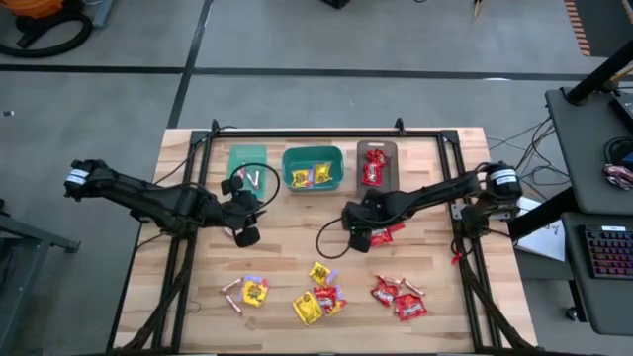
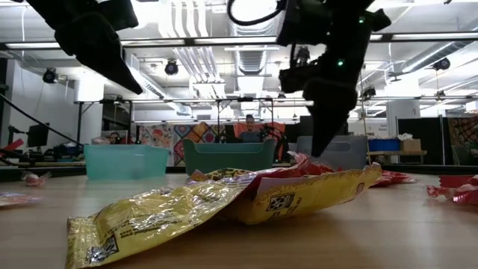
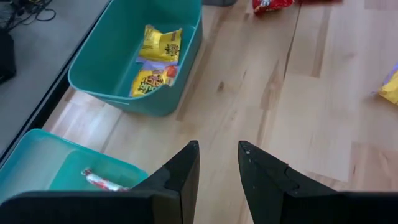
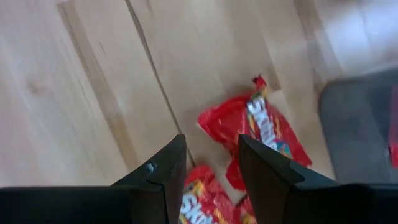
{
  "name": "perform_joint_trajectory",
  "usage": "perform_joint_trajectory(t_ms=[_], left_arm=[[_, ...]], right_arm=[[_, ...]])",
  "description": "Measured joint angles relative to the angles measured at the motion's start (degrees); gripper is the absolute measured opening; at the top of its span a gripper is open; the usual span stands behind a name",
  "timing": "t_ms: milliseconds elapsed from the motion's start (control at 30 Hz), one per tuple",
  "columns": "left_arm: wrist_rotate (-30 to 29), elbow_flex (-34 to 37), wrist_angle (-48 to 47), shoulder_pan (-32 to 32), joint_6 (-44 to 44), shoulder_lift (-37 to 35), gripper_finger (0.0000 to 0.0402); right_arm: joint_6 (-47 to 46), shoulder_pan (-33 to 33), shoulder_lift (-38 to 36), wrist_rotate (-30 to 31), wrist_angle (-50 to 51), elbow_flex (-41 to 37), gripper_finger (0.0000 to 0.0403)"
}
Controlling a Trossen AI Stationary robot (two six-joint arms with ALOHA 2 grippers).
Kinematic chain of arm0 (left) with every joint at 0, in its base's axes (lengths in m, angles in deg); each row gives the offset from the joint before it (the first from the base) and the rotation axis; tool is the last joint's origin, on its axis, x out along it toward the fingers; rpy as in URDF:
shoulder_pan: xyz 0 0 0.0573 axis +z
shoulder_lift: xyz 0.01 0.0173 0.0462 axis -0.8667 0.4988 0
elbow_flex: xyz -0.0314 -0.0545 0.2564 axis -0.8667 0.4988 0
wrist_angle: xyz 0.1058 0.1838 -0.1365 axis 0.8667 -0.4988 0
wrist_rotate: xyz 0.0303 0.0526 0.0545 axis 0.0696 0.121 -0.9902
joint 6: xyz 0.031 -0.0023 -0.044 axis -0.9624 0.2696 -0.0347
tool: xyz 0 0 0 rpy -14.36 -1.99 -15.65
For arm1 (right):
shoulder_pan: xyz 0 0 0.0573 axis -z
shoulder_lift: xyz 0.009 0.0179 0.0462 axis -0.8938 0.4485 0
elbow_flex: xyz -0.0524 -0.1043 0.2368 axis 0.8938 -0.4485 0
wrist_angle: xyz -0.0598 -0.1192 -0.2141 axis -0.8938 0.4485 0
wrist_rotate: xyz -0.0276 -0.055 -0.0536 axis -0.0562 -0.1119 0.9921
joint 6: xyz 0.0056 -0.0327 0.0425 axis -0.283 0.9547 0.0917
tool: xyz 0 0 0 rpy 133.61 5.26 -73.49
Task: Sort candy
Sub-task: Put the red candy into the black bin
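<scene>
Red packets (image 1: 374, 166) partly binned at 12 o'clock, yellow packets (image 1: 310, 176) too; loose candy (image 1: 318, 289) left at 6 o'clock on bench (image 1: 297, 247); left hand (image 1: 244, 235) empty, part-open; right hand (image 1: 362, 240) part-open, grip unclear

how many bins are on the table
3, in a row at the far edge: a teal bin on the left, a teal bin in the middle, a grey-brown bin on the right.
</scene>
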Motion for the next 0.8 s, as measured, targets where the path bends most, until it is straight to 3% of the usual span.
perform_joint_trajectory(t_ms=[267,667,800], left_arm=[[0.0,0.2,0.0,0.0,0.0,0.0,0.0095],[-0.1,0.8,0.6,0.0,0.1,0.0,0.0095],[-0.1,0.8,1.0,0.0,0.1,0.0,0.0095]], right_arm=[[1.2,-0.2,5.1,5.5,7.2,5.0,0.0138],[2.6,-0.2,10.0,5.7,7.2,5.2,0.0137],[3.3,-0.2,10.6,5.7,6.7,5.2,0.0118]])
